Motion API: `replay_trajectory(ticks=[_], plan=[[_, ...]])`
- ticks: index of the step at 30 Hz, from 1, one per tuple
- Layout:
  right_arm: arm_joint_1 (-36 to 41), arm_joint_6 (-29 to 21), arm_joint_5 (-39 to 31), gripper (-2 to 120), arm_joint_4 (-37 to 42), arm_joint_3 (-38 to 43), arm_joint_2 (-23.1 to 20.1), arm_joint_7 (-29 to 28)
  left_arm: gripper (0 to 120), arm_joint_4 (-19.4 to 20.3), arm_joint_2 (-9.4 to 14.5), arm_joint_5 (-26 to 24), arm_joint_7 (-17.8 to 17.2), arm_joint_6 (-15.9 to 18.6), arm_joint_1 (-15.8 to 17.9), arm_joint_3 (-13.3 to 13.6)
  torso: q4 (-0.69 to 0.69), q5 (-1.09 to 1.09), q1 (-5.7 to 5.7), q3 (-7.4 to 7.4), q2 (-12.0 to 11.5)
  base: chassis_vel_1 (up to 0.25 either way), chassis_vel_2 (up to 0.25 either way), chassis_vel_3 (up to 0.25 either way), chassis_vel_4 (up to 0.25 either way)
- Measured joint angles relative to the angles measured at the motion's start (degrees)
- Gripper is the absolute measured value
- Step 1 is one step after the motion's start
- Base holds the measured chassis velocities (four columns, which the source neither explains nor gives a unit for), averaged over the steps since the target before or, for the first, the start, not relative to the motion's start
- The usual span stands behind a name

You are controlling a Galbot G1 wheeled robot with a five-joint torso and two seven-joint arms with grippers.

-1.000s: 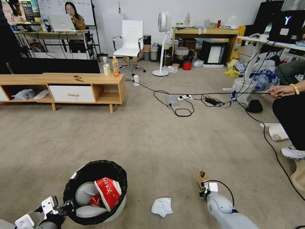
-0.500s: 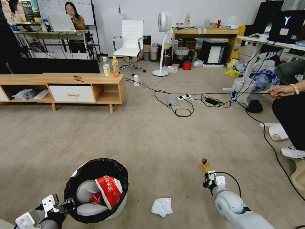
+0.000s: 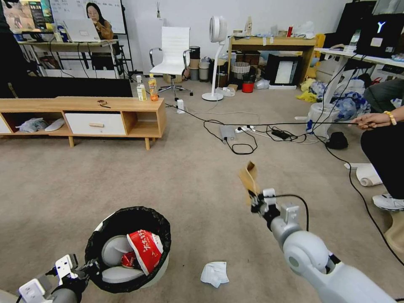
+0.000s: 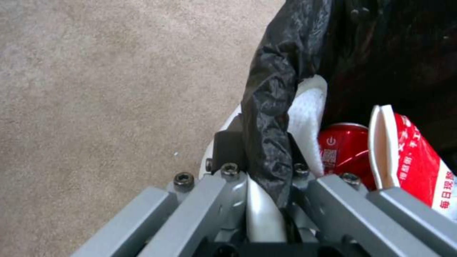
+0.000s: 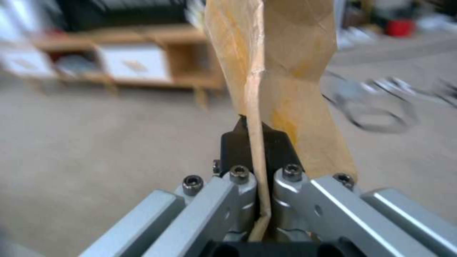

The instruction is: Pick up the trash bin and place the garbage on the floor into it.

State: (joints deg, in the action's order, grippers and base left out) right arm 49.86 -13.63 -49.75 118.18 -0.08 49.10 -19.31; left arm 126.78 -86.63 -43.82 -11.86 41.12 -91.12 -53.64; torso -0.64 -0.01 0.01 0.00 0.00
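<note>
right gripper pinches brown box, upright off floor | left gripper clamps bin rim

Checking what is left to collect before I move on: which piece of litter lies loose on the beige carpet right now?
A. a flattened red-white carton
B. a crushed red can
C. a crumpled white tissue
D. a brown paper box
C: the crumpled white tissue lies on the beige carpet; the can and carton sit in the black-lined white bin, and the right gripper holds the brown paper box up.
</note>
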Motion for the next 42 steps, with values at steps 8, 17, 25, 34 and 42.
replay_trajectory(ticks=[8, 17, 25, 34, 42], plan=[[-11.34, 4.99, -9.56, 0, 6.23, -8.58, 1.25, 2.83, 3, 0.88, 0.36, -0.13, -0.28, 0.22, -0.36, 0.77, 0.01, -0.01, 0.00, 0.00, 0.00, 0.000, 0.000, 0.000, 0.000], [-21.91, 6.68, -19.61, 0, 6.91, -20.20, 4.58, 4.05, 3, 1.48, 0.68, -0.11, -0.47, 0.47, -0.58, 1.24, 0.01, 0.00, 0.00, 0.00, 0.00, 0.000, 0.000, 0.000, 0.000], [-26.60, 6.55, -22.20, 0, 5.48, -29.59, 6.29, 3.70, 3, 1.49, 0.78, -0.01, -0.52, 0.50, -0.53, 1.61, 0.01, 0.00, 0.00, 0.00, 0.00, 0.000, 0.000, 0.000, 0.000], [-29.24, 3.71, -22.67, 0, 2.40, -37.62, 8.10, 2.09, 3, 1.58, 1.14, -0.26, -0.57, 0.55, -0.51, 1.39, 0.00, 0.00, 0.00, 0.00, 0.00, 0.000, 0.000, 0.000, 0.000], [-29.27, 1.45, -21.83, 0, -0.50, -40.33, 9.32, -0.03, 3, 1.84, 1.26, -0.56, -0.60, 0.57, -0.47, 1.38, 0.00, 0.01, 0.00, 0.00, 0.00, 0.000, 0.000, 0.000, 0.000]])
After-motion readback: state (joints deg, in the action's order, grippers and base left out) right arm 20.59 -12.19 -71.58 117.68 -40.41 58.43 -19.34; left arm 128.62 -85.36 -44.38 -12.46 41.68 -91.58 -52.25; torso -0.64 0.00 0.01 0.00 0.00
